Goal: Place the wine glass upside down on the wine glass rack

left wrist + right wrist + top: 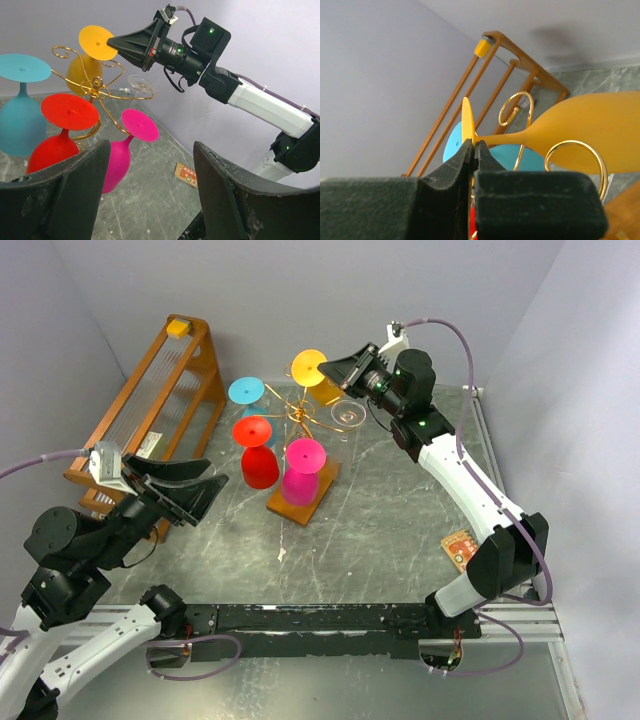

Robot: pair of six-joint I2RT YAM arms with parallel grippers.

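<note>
The gold wire wine glass rack [298,418] stands on its brown wooden base [305,502] at mid table. My right gripper [338,370] is shut on the flat foot of a yellow wine glass [308,366], held upside down at the rack's far side. In the right wrist view the jaws [474,145] pinch the foot's edge, and the yellow bowl [580,130] lies beside gold scroll arms [516,107]. I cannot tell whether the stem rests on an arm. My left gripper [205,485] is open and empty, left of the rack; it also shows in the left wrist view [150,145].
Blue [246,390], red [254,432] and pink [304,455] glasses hang upside down on the rack, and a clear glass [347,415] hangs at its right. A tall orange-brown slatted frame [160,400] stands at the back left. A small card [459,547] lies at the right.
</note>
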